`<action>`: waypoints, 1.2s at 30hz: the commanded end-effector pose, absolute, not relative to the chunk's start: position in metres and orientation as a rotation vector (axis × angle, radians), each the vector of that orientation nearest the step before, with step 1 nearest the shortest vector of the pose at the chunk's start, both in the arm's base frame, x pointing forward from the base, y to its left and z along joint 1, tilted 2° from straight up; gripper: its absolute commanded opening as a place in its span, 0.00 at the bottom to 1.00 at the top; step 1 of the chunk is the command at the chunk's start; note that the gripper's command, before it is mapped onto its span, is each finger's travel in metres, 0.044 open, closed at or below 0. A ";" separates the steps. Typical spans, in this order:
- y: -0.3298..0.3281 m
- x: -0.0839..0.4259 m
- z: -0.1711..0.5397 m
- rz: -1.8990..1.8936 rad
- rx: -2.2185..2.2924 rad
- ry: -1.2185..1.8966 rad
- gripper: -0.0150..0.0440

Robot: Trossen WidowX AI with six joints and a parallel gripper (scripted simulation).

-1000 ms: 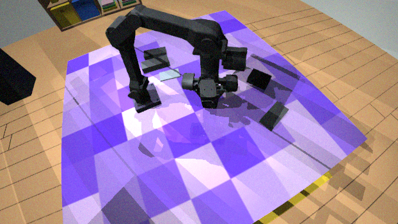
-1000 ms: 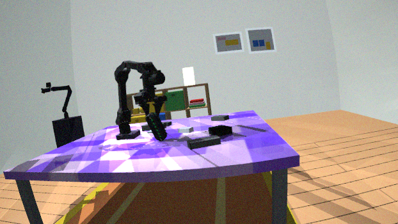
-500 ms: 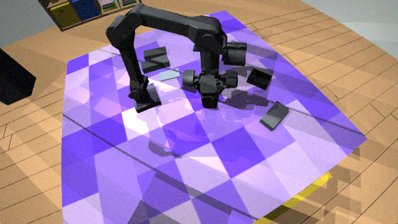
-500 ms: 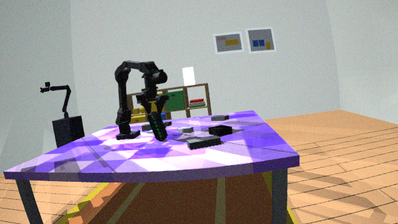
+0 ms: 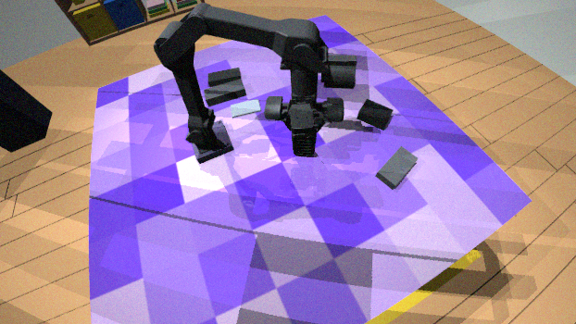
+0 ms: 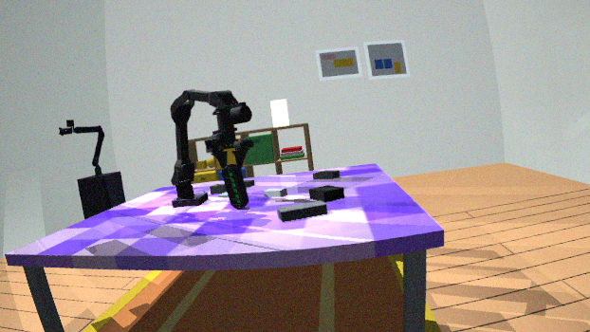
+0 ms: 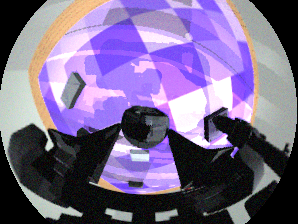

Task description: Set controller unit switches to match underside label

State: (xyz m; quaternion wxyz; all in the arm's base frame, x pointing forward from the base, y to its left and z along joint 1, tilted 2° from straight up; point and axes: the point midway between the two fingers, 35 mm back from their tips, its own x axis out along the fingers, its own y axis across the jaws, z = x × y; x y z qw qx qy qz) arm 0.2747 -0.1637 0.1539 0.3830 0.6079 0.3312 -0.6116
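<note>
Pincer (image 5: 303,121) (image 6: 230,156) (image 7: 144,128) grasps the dark grey, green-marked block-shaped controller unit (image 5: 304,144) (image 6: 236,187) (image 7: 145,125), tilted steeply, probably to expose its label.

Passing room separates the tilted unit (image 5: 304,142) (image 6: 235,186) (image 7: 145,129) from the grey block (image 5: 396,168) (image 6: 303,212) (image 7: 73,90); the black box (image 5: 375,114) (image 6: 326,193) stands clear to the side.

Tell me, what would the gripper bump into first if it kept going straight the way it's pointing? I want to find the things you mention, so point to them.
The gripper (image 5: 304,127) (image 6: 230,163) (image 7: 144,128) points down, so probably the purple tabletop (image 5: 159,250) (image 6: 156,247) (image 7: 112,57), met first by the held dark unit's (image 5: 304,144) (image 6: 236,189) (image 7: 142,129) lower end. The remaining gap is unclear.
</note>
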 end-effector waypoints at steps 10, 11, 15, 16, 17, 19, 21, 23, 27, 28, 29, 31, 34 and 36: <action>-0.151 0.282 0.152 -1.555 1.558 0.855 0.83; -0.151 0.282 0.152 -1.555 1.558 0.855 0.83; -0.148 0.284 0.152 -1.555 1.558 0.855 0.83; -0.147 0.284 0.152 -1.555 1.558 0.855 0.83; -0.146 0.285 0.152 -1.555 1.559 0.855 0.83; -0.145 0.285 0.151 -1.555 1.559 0.855 0.83; -0.144 0.286 0.151 -1.555 1.559 0.855 0.83; -0.142 0.287 0.151 -1.555 1.559 0.855 0.83; -0.139 0.289 0.151 -1.555 1.559 0.855 0.83; -0.139 0.289 0.151 -1.555 1.559 0.856 0.83; -0.138 0.289 0.151 -1.555 1.559 0.856 0.83; -0.136 0.290 0.150 -1.555 1.559 0.856 0.83; -0.134 0.291 0.150 -1.554 1.560 0.856 0.83; -0.133 0.292 0.150 -1.554 1.560 0.856 0.83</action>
